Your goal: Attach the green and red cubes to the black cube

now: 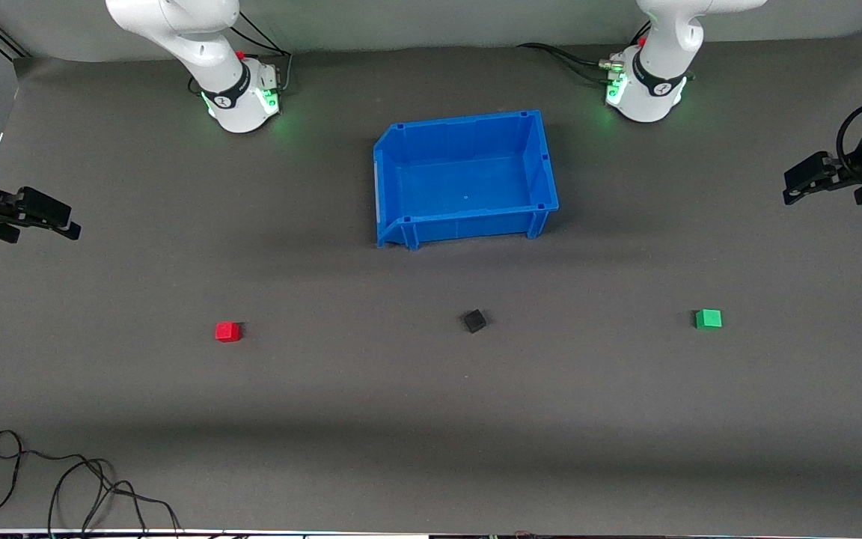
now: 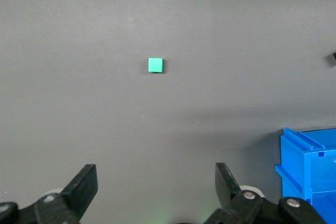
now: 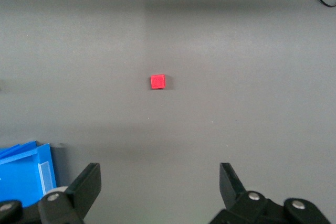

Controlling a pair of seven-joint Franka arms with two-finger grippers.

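Black cube (image 1: 474,320) sits alone on the mat, well apart from the red cube (image 1: 227,332) and green cube (image 1: 708,319); nothing is attached yet. Left gripper (image 1: 801,180) hangs empty, jaws apart, above the green cube's end; right gripper (image 1: 46,217) likewise above the red's.

A blue open-topped bin (image 1: 465,177) sits on the grey-matted bench (image 1: 431,419) between the two arm bases, while a tangle of black cable (image 1: 64,486) lies at the bench edge nearest the front camera, toward the right arm's end.
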